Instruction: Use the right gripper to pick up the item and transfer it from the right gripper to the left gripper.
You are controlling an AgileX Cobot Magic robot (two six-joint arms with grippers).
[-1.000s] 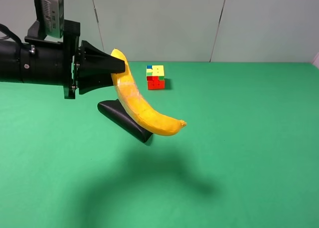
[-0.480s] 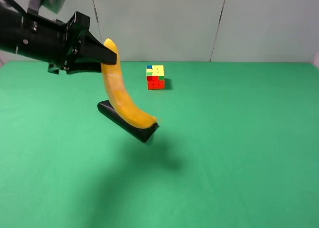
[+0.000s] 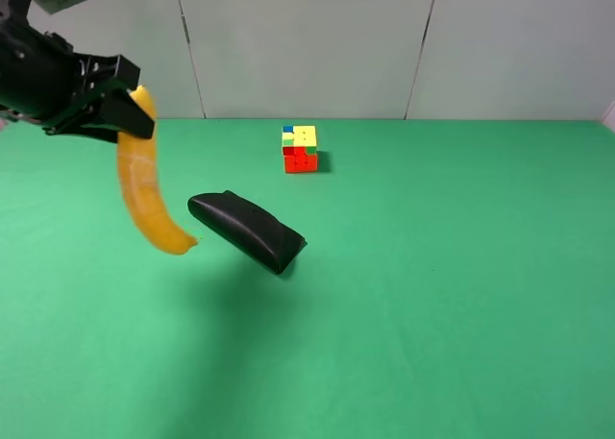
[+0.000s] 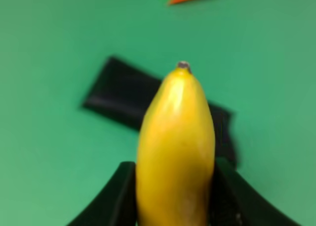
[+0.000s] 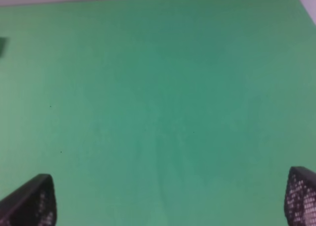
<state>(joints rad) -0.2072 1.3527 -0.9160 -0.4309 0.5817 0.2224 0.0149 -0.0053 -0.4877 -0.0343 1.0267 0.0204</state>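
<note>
The yellow banana [image 3: 144, 191] hangs in the air at the far left, above the green table, its lower tip pointing down. My left gripper [image 3: 133, 113] is shut on its upper end. In the left wrist view the banana [image 4: 175, 137] fills the space between the two black fingers [image 4: 114, 199]. My right gripper [image 5: 168, 201] is out of the exterior high view. In the right wrist view its fingertips [image 5: 30, 202] stand wide apart, open and empty, over bare green cloth.
A black oblong pouch [image 3: 247, 230] lies on the table [image 3: 461, 295] just right of the banana's tip; it also shows in the left wrist view [image 4: 111, 90]. A multicoloured puzzle cube [image 3: 300, 148] stands further back near the grey wall.
My left gripper has swung to the left with the banana. The banana has moved off from over the pouch and now hangs steeper at the far left.
</note>
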